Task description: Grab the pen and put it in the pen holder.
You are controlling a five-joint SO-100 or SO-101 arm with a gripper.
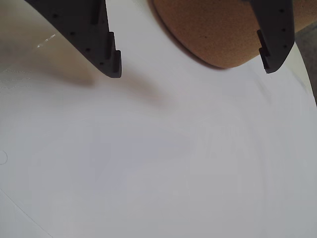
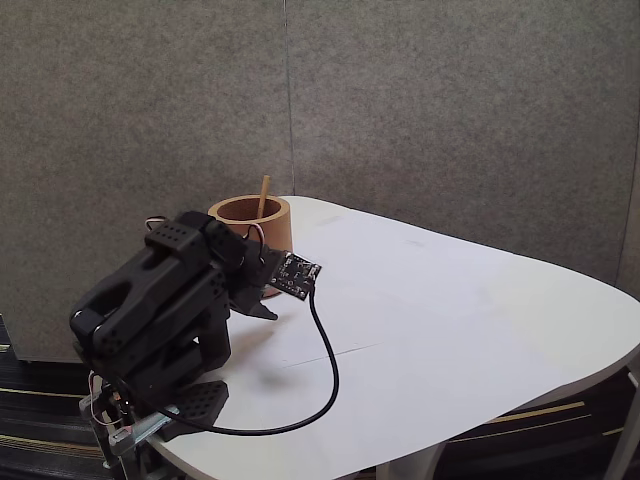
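A black robot arm (image 2: 150, 300) sits folded low at the near left corner of a white, rounded worktop (image 2: 450, 330) in the fixed view, with grey fabric wall panels (image 2: 450, 120) behind. Its gripper (image 1: 190, 69) is spread wide and holds nothing: in the wrist view the two dark fingers (image 1: 106, 49) reach down from the top edge, well apart, with bare white worktop between and below their tips.

The pen holder (image 2: 250, 222), a squat terracotta-brown cup, stands just beyond the gripper near the far edge of the worktop. In the wrist view its brown side wall (image 1: 213, 29) fills the top middle, lying between the two fingers and partly behind the right one; whether that finger touches the cup is not clear.

The pen (image 2: 263, 195), a thin light wooden stick, stands inside the cup, leaning slightly, with its upper end rising above the rim.

A small circuit board (image 2: 298, 275) is mounted at the gripper's side, and a black cable (image 2: 325, 370) loops from it across the worktop back to the arm's base.
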